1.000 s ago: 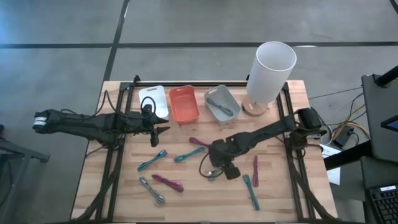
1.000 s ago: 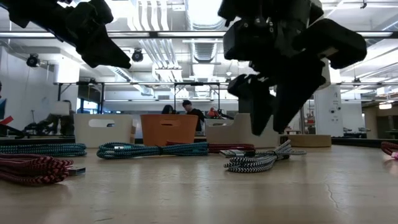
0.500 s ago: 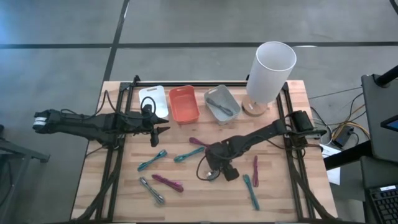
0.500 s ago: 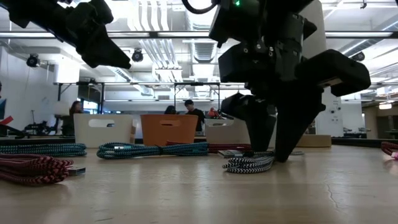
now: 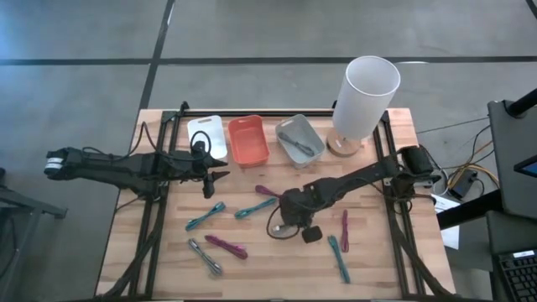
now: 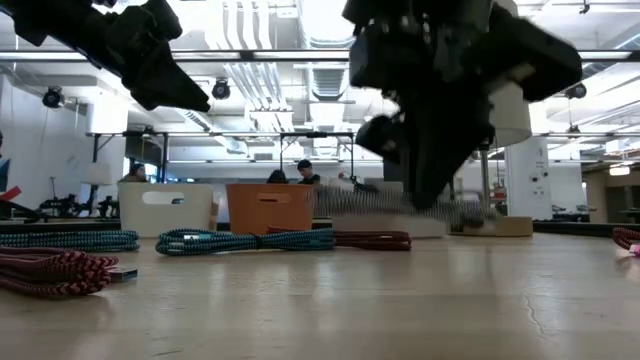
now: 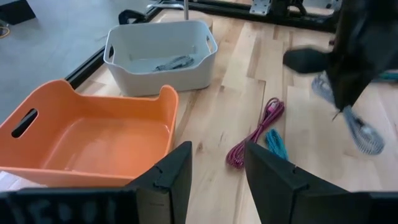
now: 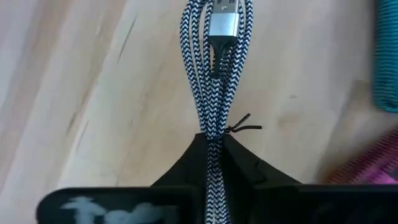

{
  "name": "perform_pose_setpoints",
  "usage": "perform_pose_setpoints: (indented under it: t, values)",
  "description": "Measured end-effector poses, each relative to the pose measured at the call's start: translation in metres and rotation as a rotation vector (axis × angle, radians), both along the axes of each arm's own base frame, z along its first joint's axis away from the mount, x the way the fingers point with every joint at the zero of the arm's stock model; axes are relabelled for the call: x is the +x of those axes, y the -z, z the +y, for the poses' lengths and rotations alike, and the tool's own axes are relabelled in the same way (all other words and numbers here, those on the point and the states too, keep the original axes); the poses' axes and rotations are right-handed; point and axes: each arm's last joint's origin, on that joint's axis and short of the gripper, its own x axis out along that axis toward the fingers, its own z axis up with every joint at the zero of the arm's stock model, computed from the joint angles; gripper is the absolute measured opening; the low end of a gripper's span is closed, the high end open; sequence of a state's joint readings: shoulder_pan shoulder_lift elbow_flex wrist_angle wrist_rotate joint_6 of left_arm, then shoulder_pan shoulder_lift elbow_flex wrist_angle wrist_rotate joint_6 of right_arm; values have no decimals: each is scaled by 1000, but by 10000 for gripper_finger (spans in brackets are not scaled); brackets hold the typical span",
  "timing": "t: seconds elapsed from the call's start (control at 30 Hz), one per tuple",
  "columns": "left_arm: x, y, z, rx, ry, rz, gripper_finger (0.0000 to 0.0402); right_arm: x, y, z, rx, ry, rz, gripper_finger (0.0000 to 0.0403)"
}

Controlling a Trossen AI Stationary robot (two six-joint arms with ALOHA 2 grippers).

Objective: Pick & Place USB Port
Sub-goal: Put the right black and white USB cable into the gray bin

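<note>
The right tool point(image 8: 212, 163) is closed on the black-and-white braided USB cable point(image 8: 214, 68), which is pinched between the two dark fingers point(image 8: 186, 165) at the tie that binds its loops. From that pinch the bundled loops extend forward past the fingertips, with the silver USB plug point(image 8: 222, 23) lying on top of the strands. In the low view the cable point(image 6: 400, 203) is seen lifted clear of the table point(image 6: 320, 300), hanging crosswise beneath the right tool point(image 6: 432, 160). From above, the right tool point(image 5: 295, 216) is placed near the middle of the table point(image 5: 252, 260), with the cable point(image 5: 282, 230) trailing from it.

The left tool point(image 7: 216, 174) is held with a narrow open gap between its fingers and nothing between them. From above it point(image 5: 216, 174) is seen above the table's left side, just in front of the white bin point(image 5: 207, 134).

An orange bin point(image 5: 248, 139) and a grey bin point(image 5: 299, 140) are set in a row beside the white one along the far edge. Teal cables point(image 5: 205, 216) and magenta cables point(image 5: 226, 246) are scattered across the table, well apart from the gripped cable.
</note>
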State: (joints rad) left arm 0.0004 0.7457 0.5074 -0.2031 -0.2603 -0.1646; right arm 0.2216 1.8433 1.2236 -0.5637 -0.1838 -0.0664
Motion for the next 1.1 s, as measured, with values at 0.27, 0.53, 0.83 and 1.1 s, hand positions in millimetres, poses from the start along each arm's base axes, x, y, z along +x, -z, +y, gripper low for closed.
perform_pose_setpoints:
  t: [0.27, 0.53, 0.83, 1.1]
  values:
    - [0, 2, 0, -11, -5, 3, 147, -17, -57, -13, -41, 240, -146, 27]
    - [1, 1, 0, -12, -6, -7, 147, -40, -111, -45, -370, 614, -419, 28]
    - [1, 0, 0, -13, -7, -14, 147, -49, -121, -109, -451, 940, -447, 29]
    - [1, 0, 0, -14, -7, -16, 147, -46, -81, -168, -390, 1108, -285, 29]
